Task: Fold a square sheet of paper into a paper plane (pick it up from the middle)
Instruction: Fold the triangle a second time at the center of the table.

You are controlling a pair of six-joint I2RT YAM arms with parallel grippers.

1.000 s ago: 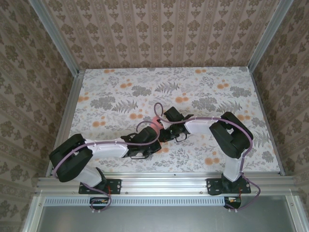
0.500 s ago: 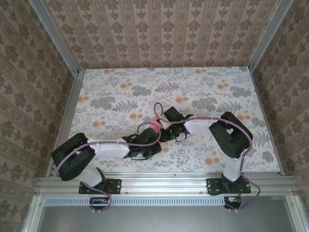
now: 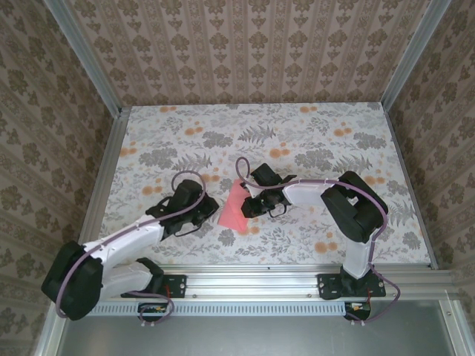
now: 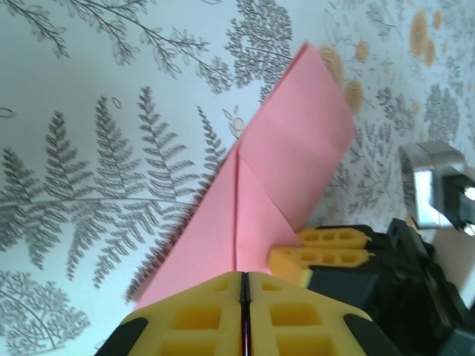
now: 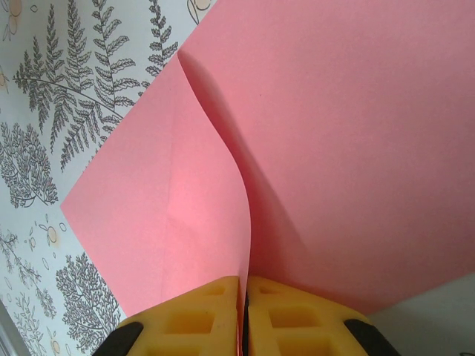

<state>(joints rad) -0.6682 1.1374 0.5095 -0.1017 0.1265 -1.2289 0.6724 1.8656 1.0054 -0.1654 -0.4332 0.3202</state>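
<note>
The table [image 3: 334,119] has a cloth with grey ferns and orange flowers, and patterned walls stand around it. From above, the pink sheet of paper [image 3: 231,209] lies near the middle of the table, a bit toward 6 o'clock. The right gripper [image 3: 249,207] is at the paper's 3 o'clock side. The left gripper [image 3: 210,211] is just beside it at 9 o'clock.

In the left wrist view, the left gripper [image 4: 243,297] has its yellow fingers pressed together. Their tips are raised above the table, clear of the paper. The paper shows a crease and a folded flap. The right gripper [image 4: 300,247] pinches it at 4 o'clock.

In the right wrist view, the right gripper [image 5: 243,304] squeezes a raised fold of the paper [image 5: 356,133].

I think the folding is partway done. Next, the left gripper should take the free side gently and fold it over while the right one holds firm.
</note>
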